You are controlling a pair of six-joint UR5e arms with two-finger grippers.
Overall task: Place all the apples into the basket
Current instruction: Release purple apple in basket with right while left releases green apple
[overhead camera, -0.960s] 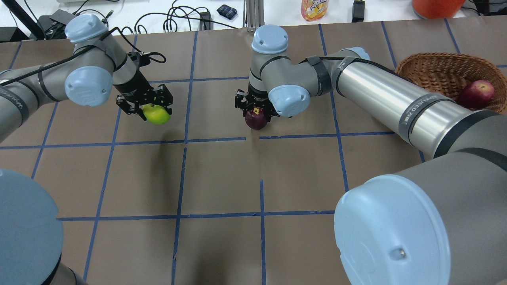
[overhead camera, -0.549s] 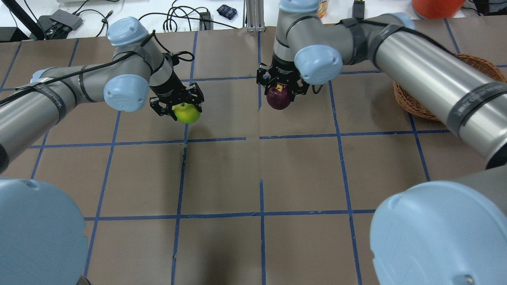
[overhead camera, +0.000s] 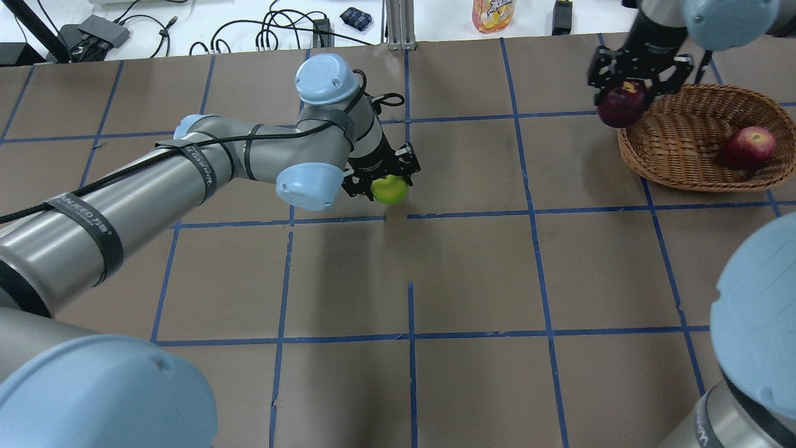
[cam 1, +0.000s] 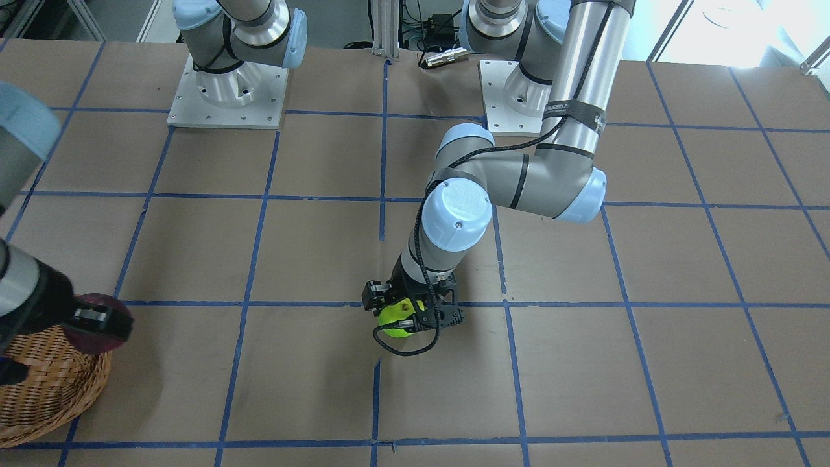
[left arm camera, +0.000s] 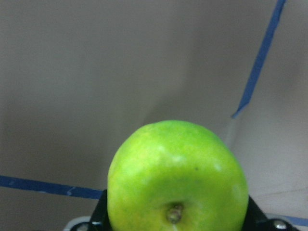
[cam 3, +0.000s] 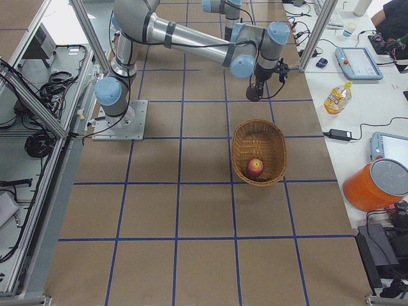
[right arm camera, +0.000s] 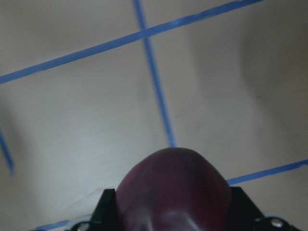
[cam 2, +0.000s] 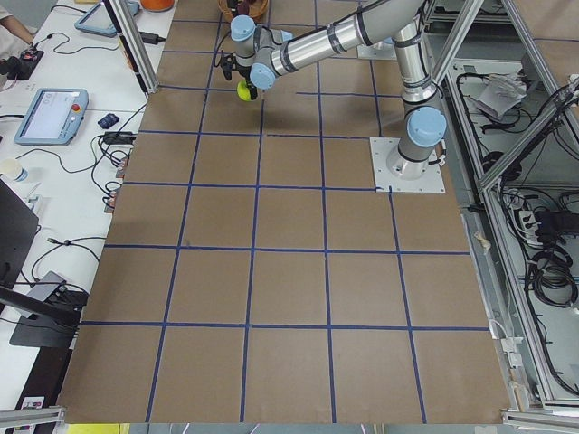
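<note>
My left gripper (overhead camera: 384, 178) is shut on the lime green apple (overhead camera: 390, 189) and holds it above the middle of the table; the apple fills the left wrist view (left arm camera: 177, 179) and shows in the front view (cam 1: 395, 320). My right gripper (overhead camera: 633, 85) is shut on the dark maroon apple (overhead camera: 620, 106), just left of the wicker basket (overhead camera: 681, 163) at its rim; the right wrist view shows this apple (right arm camera: 174, 190) over bare table. The red apple (overhead camera: 747, 147) lies inside the basket, also in the right-side view (cam 3: 255, 167).
The table is brown paper with a blue tape grid. Beyond its far edge are cables, a juice bottle (overhead camera: 493, 15) and an orange container (cam 3: 376, 186). The arm bases (cam 1: 227, 97) stand at the robot's side of the table.
Both arms moved right, each carrying its apple. The right gripper went from the table's middle to the basket's left rim. The left gripper moved from left of centre to the centre line.
</note>
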